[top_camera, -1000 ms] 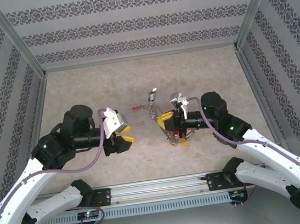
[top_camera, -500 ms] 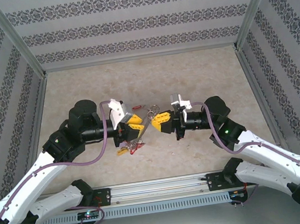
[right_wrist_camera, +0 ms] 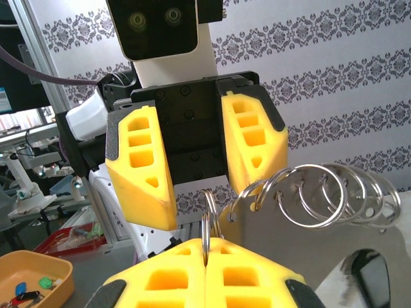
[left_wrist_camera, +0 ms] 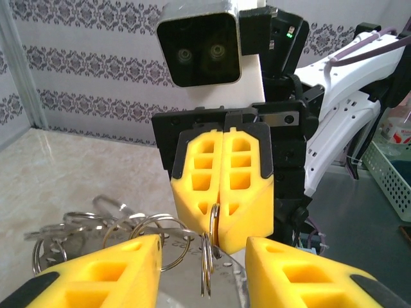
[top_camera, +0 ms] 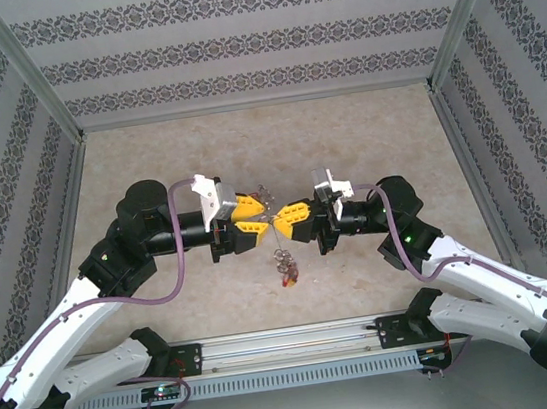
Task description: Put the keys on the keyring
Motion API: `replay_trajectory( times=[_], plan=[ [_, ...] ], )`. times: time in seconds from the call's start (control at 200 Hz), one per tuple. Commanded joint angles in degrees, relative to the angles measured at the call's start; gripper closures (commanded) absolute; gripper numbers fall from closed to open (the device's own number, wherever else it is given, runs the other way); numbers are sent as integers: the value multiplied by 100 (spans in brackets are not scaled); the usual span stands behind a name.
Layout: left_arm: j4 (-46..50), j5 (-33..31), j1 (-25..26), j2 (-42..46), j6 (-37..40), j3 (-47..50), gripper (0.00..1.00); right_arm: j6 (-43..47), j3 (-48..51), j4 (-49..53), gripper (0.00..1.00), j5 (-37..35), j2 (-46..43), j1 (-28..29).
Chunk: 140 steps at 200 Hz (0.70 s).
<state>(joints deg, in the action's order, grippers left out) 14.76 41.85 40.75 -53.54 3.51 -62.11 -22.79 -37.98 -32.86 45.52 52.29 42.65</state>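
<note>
Keyring (right_wrist_camera: 206, 221) edge-on, pinched in right tool (right_wrist_camera: 205, 256); dangling keys (top_camera: 285, 261) small, indistinct.

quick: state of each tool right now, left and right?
Left tool: open, straddling the keyring, not gripping it.
Right tool: closed on the keyring.

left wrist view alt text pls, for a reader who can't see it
The right gripper, its yellow fingers pressed together, pinches the thin keyring edge-on at mid-frame. Below, the left gripper stands open either side of it, with smaller split rings bunched at lower left.
</note>
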Motion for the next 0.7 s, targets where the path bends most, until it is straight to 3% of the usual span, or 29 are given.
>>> replay_trajectory(
  times=[0.0, 0.475, 0.694],
  plan=[
    [-301, 150, -38, 26, -73, 94, 61, -125, -17, -669, 100, 33, -35, 92],
    [281, -304, -15, 516, 173, 78, 61, -292, 96, -961, 100, -279, 77, 62],
    [135, -229, 146, 435, 82, 86, 68, -413, 97, -1278, 100, -227, 194, 39]
  ],
)
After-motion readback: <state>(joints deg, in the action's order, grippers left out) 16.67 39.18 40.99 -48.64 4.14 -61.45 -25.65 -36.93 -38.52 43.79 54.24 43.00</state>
